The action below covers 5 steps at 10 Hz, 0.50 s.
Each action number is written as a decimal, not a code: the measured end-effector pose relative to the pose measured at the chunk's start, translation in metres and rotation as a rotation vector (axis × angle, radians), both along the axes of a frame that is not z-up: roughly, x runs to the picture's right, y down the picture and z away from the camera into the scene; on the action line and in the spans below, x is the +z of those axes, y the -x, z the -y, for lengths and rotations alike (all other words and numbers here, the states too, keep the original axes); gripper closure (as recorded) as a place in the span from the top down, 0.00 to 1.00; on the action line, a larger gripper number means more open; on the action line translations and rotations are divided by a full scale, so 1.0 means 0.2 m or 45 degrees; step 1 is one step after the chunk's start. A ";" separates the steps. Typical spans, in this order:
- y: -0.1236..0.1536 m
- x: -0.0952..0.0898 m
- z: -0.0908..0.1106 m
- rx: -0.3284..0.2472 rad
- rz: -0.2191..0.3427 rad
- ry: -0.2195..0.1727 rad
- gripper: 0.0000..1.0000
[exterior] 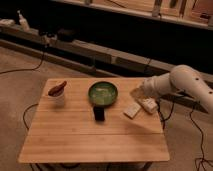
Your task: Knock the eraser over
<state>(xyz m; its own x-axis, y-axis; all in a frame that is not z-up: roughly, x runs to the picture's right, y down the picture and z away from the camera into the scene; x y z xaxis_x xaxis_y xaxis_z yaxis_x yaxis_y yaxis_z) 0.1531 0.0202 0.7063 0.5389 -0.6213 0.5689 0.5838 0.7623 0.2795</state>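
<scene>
The eraser, a small black block, stands upright on the wooden table, just in front of the green bowl. My gripper is at the end of the white arm, over the table's right side. It is right of the bowl and well apart from the eraser.
A pale flat block and a white oblong item lie near the table's right edge, below the arm. A white cup with a reddish-brown thing in it stands at the left. Cables lie on the floor around the table.
</scene>
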 end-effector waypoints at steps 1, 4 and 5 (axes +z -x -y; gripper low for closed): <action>0.01 0.00 0.01 -0.004 0.012 -0.014 0.00; 0.02 0.01 0.01 -0.004 0.011 -0.016 0.00; 0.09 0.09 -0.01 -0.027 0.024 -0.018 0.00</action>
<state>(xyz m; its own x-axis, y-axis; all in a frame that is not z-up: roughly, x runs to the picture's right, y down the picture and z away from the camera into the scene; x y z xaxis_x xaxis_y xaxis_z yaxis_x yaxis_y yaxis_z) 0.1345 0.0216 0.7247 0.5148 -0.6403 0.5701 0.5943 0.7458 0.3010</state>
